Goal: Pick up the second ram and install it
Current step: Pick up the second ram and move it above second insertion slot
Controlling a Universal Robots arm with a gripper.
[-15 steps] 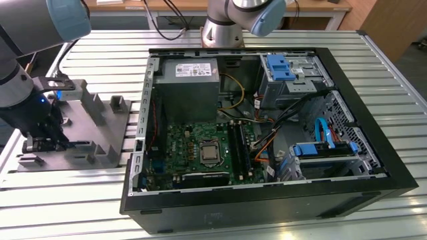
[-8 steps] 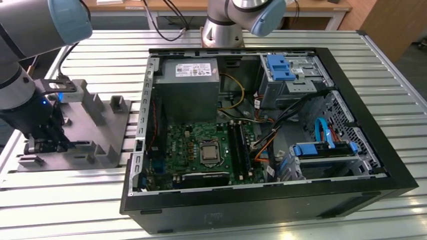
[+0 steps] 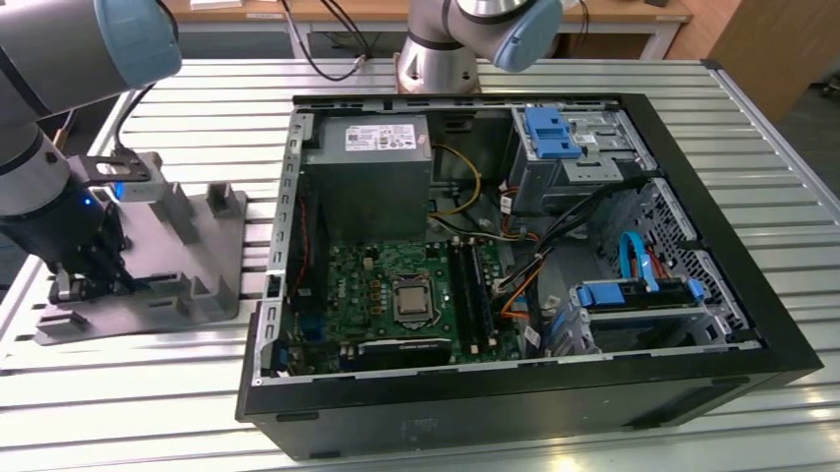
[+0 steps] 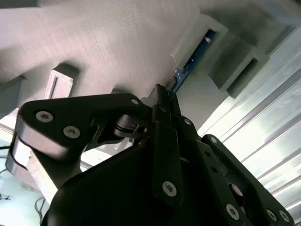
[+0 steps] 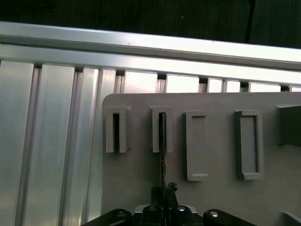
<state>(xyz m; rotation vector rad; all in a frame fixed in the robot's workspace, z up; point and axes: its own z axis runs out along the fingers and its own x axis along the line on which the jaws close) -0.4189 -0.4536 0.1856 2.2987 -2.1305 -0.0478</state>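
Blue-green, thin and flat, the circuit-board stick that is the second ram stands on edge in a slot of the grey moulded tray, straight ahead of my end effector, which looks pinched on its near end. I judge it light, stiff but brittle, best held gently by that end, off the chips.

slatted, perhaps aluminium table bears grey tray and computer case.
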